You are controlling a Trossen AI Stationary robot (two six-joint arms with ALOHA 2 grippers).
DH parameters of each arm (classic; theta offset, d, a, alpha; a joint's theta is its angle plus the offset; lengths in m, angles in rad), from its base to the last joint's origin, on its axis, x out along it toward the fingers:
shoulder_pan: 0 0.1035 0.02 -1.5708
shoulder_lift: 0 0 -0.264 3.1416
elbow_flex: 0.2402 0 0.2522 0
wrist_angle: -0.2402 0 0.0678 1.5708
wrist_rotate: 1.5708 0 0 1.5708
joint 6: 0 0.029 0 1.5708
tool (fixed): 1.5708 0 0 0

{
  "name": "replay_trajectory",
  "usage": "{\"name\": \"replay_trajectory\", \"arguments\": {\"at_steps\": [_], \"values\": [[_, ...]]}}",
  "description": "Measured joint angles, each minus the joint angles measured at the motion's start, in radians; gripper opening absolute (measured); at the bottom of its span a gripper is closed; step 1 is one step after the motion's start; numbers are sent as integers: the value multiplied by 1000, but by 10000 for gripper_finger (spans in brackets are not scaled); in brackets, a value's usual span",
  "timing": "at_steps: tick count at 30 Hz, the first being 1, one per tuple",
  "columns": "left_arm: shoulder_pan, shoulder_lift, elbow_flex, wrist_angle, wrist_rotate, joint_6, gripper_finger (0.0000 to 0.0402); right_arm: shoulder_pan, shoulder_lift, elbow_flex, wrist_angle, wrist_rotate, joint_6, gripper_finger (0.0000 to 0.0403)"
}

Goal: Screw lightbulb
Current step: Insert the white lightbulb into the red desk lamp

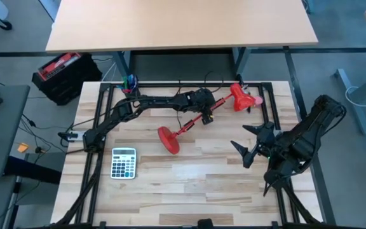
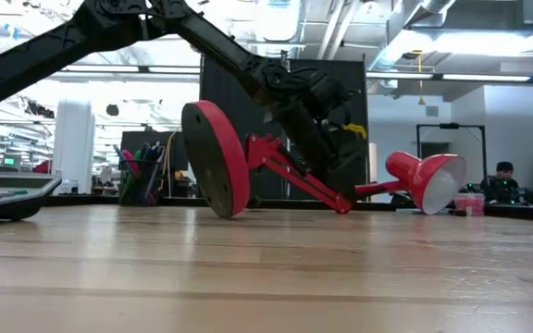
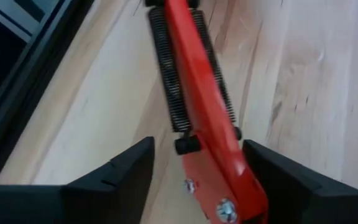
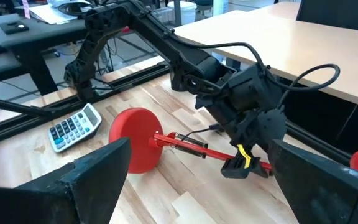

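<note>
1. From above, the red desk lamp (image 1: pixel 199 117) was seen tipped over on the table (image 1: pixel 196 184), its shade (image 1: pixel 241 97) near the far edge. The left gripper (image 1: pixel 207 115) was placed over the lamp arm; the right gripper (image 1: pixel 250 141) was held apart, jaws wide and empty. A calculator (image 1: pixel 123 162) was noted. The lightbulb could not be made out.
2. At table level, the lamp base (image 2: pixel 216 158) was seen tilted.
3. In the left wrist view, the open fingers (image 3: pixel 120 174) were seen straddling the lamp arm (image 3: pixel 201 106), contact unclear.
4. In the right wrist view, the lamp base (image 4: pixel 132 140) and calculator (image 4: pixel 73 127) were seen beyond the spread fingers (image 4: pixel 98 171).

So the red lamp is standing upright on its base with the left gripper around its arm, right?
Not upright. The red lamp lies tipped over on the table, its base on edge, as the low view shows. The left gripper does straddle its arm, fingers open.
</note>
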Motion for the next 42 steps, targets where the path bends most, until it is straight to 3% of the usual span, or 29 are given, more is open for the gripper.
{"name": "replay_trajectory", "arguments": {"at_steps": [13, 20, 26, 33, 42], "values": [[12, 8, 0, -10, -5, -54, 47, -8, 0, 0, 8, -2, 0, 388], [14, 5, -1, 9, 0, -83, 47, -7, 0, 0, 11, -7, -8, 388], [13, -15, -6, 126, 2, -150, 47, -7, -1, 0, 12, -8, -8, 388], [11, -145, -5, 209, 0, -174, 47, 2, -2, 0, 16, -8, -14, 388], [-13, -268, -2, 297, -16, -129, 47, 58, -2, 0, 90, 1, -205, 388]]}}
